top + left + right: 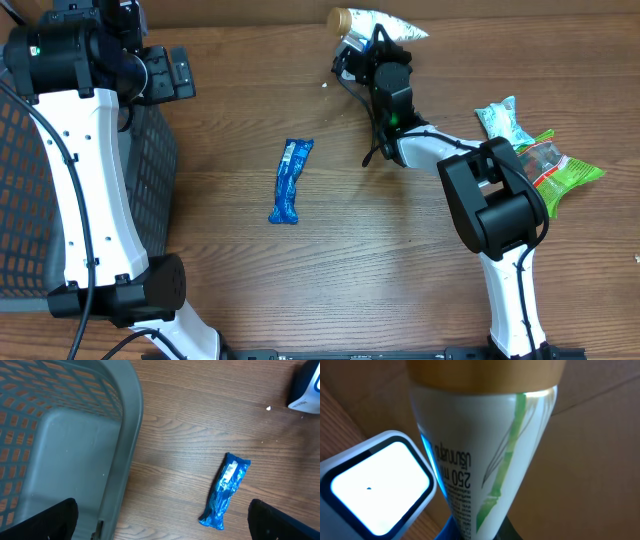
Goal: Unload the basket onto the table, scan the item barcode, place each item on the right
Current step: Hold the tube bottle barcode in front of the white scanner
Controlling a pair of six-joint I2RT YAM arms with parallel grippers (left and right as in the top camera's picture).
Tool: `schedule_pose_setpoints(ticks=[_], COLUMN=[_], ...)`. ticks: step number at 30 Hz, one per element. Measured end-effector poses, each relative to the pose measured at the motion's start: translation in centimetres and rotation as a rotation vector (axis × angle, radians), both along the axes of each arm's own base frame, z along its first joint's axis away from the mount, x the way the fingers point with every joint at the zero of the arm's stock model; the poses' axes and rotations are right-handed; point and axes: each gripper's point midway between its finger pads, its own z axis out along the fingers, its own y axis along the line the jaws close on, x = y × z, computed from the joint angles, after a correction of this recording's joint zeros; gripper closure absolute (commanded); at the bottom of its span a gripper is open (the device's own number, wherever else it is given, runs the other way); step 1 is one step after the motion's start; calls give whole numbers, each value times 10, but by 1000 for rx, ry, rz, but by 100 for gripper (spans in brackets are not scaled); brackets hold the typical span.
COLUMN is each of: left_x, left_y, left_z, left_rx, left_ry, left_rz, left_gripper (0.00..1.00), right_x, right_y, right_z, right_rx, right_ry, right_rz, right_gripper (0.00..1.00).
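Note:
The item is a white tube with a gold cap and a green stripe. My right gripper is shut on its lower end, and printed text faces the camera. The white, blue-edged scanner sits just left of the tube, its window glowing. From overhead, the right gripper holds the tube up in the air over the table's far edge, the scanner close by. My left gripper hangs open and holds nothing, above the basket's rim, with one finger over the basket.
A grey mesh basket stands at the left, its rim under the left gripper. A blue packet lies mid-table, also in the left wrist view. Green and white snack packets lie at the right.

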Motion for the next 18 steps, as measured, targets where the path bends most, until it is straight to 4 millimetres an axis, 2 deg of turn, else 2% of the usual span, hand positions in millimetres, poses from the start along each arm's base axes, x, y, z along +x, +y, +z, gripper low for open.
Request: schedule_pose_setpoints(ticks=[8,15,18], left_x=[0,0,0], left_y=[0,0,0], left_z=[0,0,0], left_rx=[0,0,0], left_ry=[0,0,0], left_rz=[0,0,0], left_gripper=[0,0,0], right_x=[10,37,41], right_y=[1,2,1], right_z=[10,40,22], right_rx=[-8,36,31], right_ry=[17,29,69], right_rz=[13,5,12], right_gripper=[96,96,96])
